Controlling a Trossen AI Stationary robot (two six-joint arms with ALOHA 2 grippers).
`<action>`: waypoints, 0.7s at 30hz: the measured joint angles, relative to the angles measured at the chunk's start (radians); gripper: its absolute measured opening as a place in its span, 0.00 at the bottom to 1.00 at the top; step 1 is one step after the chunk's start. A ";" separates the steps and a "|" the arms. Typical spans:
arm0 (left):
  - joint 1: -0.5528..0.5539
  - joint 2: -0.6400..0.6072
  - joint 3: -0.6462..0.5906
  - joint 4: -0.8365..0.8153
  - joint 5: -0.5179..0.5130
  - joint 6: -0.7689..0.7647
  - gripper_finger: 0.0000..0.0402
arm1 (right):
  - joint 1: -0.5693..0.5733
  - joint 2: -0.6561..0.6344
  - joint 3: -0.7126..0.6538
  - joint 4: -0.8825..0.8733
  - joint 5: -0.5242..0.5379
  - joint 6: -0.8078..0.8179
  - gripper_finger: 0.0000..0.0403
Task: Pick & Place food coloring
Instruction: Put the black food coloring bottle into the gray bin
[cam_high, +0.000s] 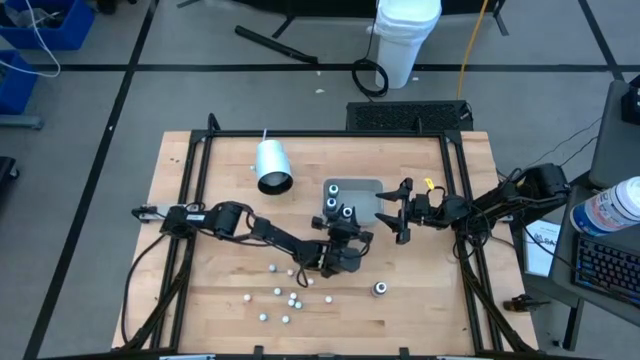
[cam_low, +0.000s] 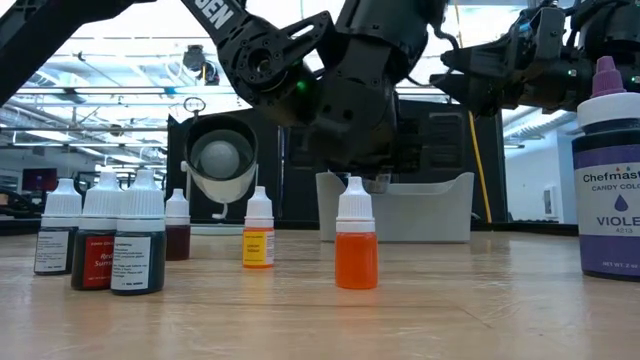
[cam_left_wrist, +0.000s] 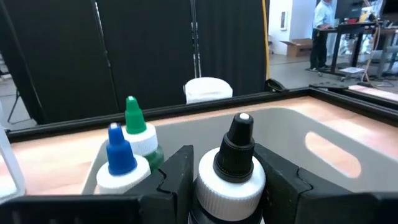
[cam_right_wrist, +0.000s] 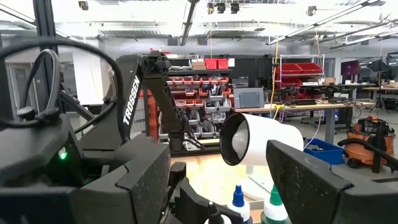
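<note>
Fingers (cam_left_wrist: 180, 180) of the left gripper (cam_left_wrist: 227, 186) clench a black-capped bottle (cam_left_wrist: 231, 163) at its white collar, over the tray (cam_left_wrist: 323, 134). It looks light, stiff and smooth, so grip the collar. Beyond, the right gripper (cam_high: 400, 210) waits, spread.

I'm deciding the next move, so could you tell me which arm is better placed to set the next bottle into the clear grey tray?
Left, probably. The left gripper already clamps a black-tipped, white-capped bottle at the clear grey rectangular tray, beside the blue-tipped and green-tipped bottles. The right gripper hovers open and empty by the tray.
</note>
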 joint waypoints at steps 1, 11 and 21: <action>0.001 0.000 0.000 -0.022 0.002 -0.026 0.35 | 0.000 0.000 0.000 0.000 0.000 0.000 0.63; 0.025 -0.002 0.000 -0.149 0.082 -0.193 0.35 | 0.000 0.000 0.000 0.001 0.000 -0.006 0.63; 0.008 -0.002 0.000 -0.142 0.008 -0.162 0.67 | 0.000 0.000 0.000 0.001 0.000 -0.007 0.63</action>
